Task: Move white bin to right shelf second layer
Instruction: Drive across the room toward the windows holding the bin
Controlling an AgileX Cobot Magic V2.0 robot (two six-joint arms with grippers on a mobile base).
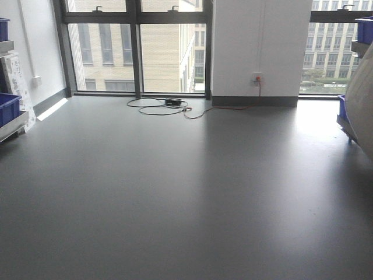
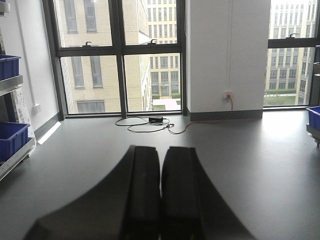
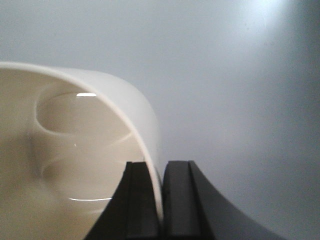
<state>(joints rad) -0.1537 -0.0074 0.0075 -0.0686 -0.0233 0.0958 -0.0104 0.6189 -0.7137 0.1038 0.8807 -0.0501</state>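
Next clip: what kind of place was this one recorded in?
Probably an office-building room set up as a storage test area: a bare grey floor, tall windows facing other buildings, and blue crates on racks at both sides.

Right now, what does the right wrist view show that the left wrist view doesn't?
Only right wrist: the white bin, its wall pinched in the right pincer. Only left wrist: the left pincer shut on nothing, windows, blue crates, a cable. Both: grey floor and black fingers at the bottom edge.
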